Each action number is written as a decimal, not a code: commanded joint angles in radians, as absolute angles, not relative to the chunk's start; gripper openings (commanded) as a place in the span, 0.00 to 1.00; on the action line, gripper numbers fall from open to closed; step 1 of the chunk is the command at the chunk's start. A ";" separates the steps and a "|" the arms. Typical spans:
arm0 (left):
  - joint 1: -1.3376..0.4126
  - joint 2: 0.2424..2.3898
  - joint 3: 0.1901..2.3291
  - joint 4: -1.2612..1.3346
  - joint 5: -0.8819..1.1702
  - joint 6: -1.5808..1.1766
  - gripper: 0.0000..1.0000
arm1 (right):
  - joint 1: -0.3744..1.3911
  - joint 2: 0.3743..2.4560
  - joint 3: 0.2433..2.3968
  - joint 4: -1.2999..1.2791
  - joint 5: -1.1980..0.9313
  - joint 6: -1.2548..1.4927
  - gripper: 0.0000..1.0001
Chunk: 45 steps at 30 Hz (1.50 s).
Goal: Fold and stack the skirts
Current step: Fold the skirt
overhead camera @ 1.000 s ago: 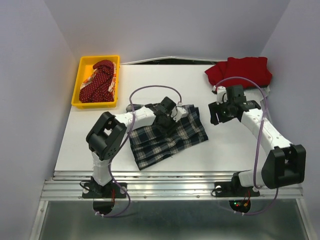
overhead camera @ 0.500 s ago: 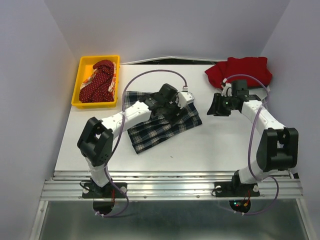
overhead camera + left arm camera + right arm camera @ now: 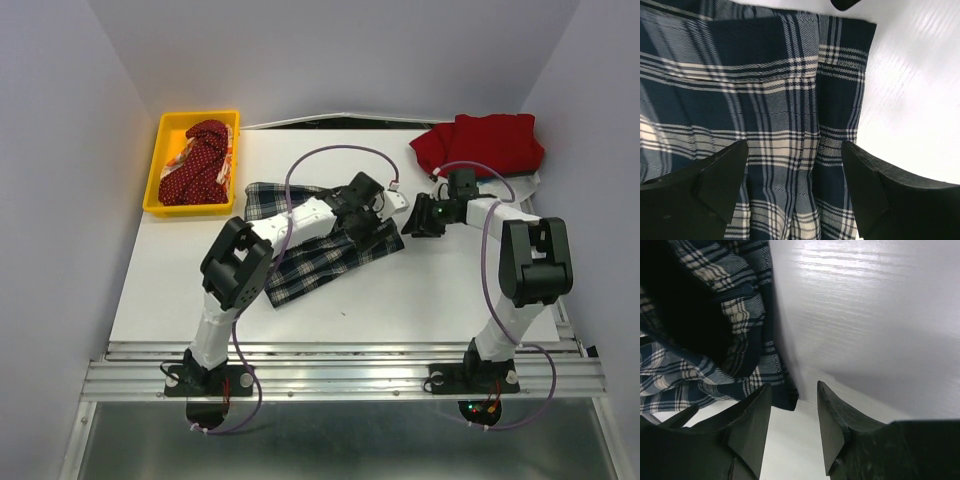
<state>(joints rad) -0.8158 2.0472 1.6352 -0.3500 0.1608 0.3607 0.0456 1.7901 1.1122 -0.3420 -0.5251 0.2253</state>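
The plaid skirt (image 3: pixel 320 262) is lying partly folded mid-desk (image 3: pixel 450 290). The left end effector (image 3: pixel 795 150) is hovering just above its right part, jaws wide and holding nothing, probably to press the fold flat. The right end effector (image 3: pixel 794 387) is sitting low at the skirt's right corner, jaws half apart with bare desk between them, seemingly lining up a pinch. The plain red skirt (image 3: pixel 485 142) is lying far right, likely as the stack's base. The dotted skirt (image 3: pixel 200 165) is lying in the yellow tray (image 3: pixel 155 185), far left.

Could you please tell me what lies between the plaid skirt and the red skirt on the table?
In the top view, the right gripper sits between the plaid skirt and the red skirt, over otherwise bare table.
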 commanded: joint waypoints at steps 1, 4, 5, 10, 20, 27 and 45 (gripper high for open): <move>-0.831 2.057 1.710 -0.345 0.130 0.380 0.87 | 0.052 1.831 1.083 -0.262 -0.538 0.229 0.47; -0.831 2.078 1.713 -0.321 0.118 0.380 0.84 | 0.052 1.856 1.077 -0.252 -0.537 0.230 0.46; -0.831 2.083 1.712 -0.316 0.115 0.380 0.82 | 0.052 1.861 1.075 -0.250 -0.535 0.230 0.46; -0.831 2.102 1.707 -0.284 0.114 0.370 0.66 | 0.061 1.902 1.077 -0.245 -0.543 0.236 0.43; -0.831 2.123 1.701 -0.253 0.132 0.347 0.73 | 0.061 1.924 1.085 -0.256 -0.546 0.232 0.43; -0.834 2.148 1.712 -0.227 0.107 0.330 0.62 | 0.061 1.925 1.078 -0.262 -0.543 0.232 0.42; -0.880 1.990 1.704 -0.371 0.118 0.308 0.00 | 0.071 1.982 1.094 -0.276 -0.557 0.256 0.01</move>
